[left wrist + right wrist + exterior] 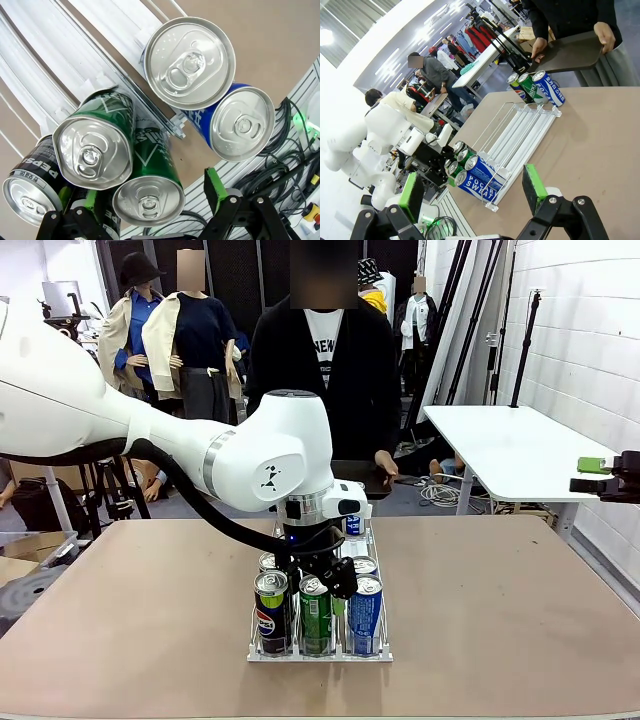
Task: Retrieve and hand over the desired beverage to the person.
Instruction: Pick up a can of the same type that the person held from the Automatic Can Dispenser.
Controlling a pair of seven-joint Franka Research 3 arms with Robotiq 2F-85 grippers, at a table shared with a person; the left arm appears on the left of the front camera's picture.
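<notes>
A brown worktop [500, 620] is seen in a studio-like room, with a white table [500, 440] at the far right. A clear rack [320, 654] is set at the near middle of the worktop, its lanes running toward the far edge. Cans are stood upright at its near end: a Pepsi can [271, 612] on the left, a green can [316, 615] in the middle and a blue can [365, 615] on the right, with more behind them. Three further cans [535, 86] are grouped at the rack's far end. The person [325, 370] is stood at the far edge, with a dark tray [570, 52] held in both hands.

The left arm [200, 450] is brought in from the left, bent at the elbow and turned straight down over the near cans. The left fingers [214, 187] are spread wide and pointed down at the can tops. A green can is framed between them; whether it is touched cannot be told. The right fingers [534, 187] are held off the worktop's right side and pointed across toward the rack. They are likewise spread wide, with nothing held.
</notes>
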